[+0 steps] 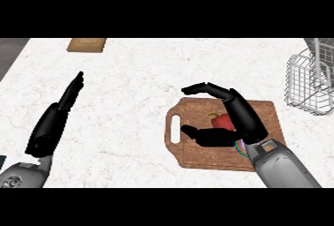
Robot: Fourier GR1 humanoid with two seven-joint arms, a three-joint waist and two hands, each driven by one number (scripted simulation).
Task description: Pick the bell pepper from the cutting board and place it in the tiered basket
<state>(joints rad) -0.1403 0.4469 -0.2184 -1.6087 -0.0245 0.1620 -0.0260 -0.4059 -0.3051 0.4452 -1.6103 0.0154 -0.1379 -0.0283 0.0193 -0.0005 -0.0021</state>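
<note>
A: Starting at the left, the left hand [62, 107] lies flat and straight-fingered over the white bench [130, 88], resting and holding nothing. Up top sits a small wooden block [87, 44], well apart from the action.

B: Now the centre: the bell pepper [222, 121] sits on the cutting board [195, 159], and the right hand [218, 134] arches over it, fingers spread wide, thumb low at its near side. It hasn't closed on it.

A: The risk, as he reads it: that thumb could nudge the pepper and roll it before the fingers wrap round.

B: And over at the right, the tiered basket [306, 88] has wire walls. A low carry could clip its rim and knock the pepper free.
</note>
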